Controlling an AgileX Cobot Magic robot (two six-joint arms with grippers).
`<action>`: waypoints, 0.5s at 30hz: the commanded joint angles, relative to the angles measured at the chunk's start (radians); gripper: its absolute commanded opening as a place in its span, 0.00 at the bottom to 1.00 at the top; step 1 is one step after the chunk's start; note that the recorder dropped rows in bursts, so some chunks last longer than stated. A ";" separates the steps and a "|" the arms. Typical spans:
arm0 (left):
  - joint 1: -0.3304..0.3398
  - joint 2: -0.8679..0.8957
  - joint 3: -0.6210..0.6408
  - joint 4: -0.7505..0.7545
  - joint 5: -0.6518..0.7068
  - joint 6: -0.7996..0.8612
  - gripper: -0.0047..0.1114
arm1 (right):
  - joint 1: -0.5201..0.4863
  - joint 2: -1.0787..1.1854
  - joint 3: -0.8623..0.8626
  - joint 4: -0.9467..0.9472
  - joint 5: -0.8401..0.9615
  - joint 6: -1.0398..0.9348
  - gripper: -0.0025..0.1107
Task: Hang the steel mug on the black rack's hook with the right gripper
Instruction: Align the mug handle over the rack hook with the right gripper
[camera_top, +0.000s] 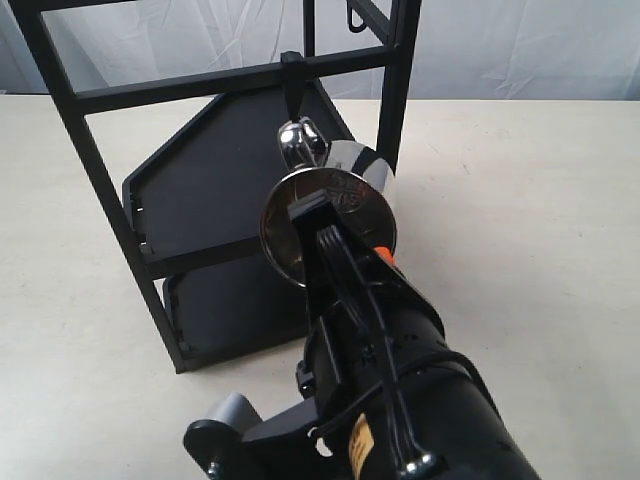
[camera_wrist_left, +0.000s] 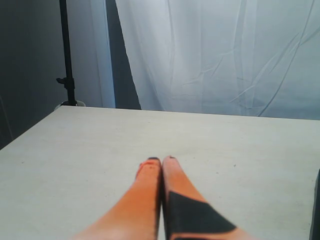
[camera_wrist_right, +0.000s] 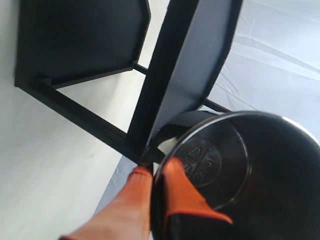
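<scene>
My right gripper (camera_top: 335, 225) is shut on the rim of the steel mug (camera_top: 350, 195), one orange finger inside and one outside. The mug lies on its side in the air, in front of the black rack (camera_top: 230, 75). Its shiny loop handle (camera_top: 300, 143) is at the lower end of the long black hook (camera_top: 292, 90), which hangs from the rack's crossbar. I cannot tell whether the handle is over the hook's tip. The right wrist view shows the gripper (camera_wrist_right: 157, 170) on the mug (camera_wrist_right: 235, 165), with the stamped mark on its bottom and the rack (camera_wrist_right: 165, 75) close behind. The left gripper (camera_wrist_left: 161, 161) is shut on nothing, well above the table.
The rack stands on a pale table (camera_top: 520, 200) with two flat black shelves (camera_top: 215, 175) behind the mug. A thin small hook (camera_top: 355, 18) hangs on the rack's top bar. A white curtain (camera_wrist_left: 225, 55) and a black stand (camera_wrist_left: 65, 50) lie beyond the table.
</scene>
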 joint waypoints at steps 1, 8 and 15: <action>-0.009 -0.005 0.000 -0.007 -0.005 -0.002 0.05 | 0.002 0.000 -0.007 -0.039 -0.021 0.016 0.01; -0.009 -0.005 0.000 -0.007 -0.005 -0.002 0.05 | 0.002 0.005 -0.007 -0.021 -0.102 0.016 0.01; -0.009 -0.005 0.000 -0.007 -0.005 -0.002 0.05 | 0.002 0.011 -0.007 -0.021 -0.072 0.046 0.01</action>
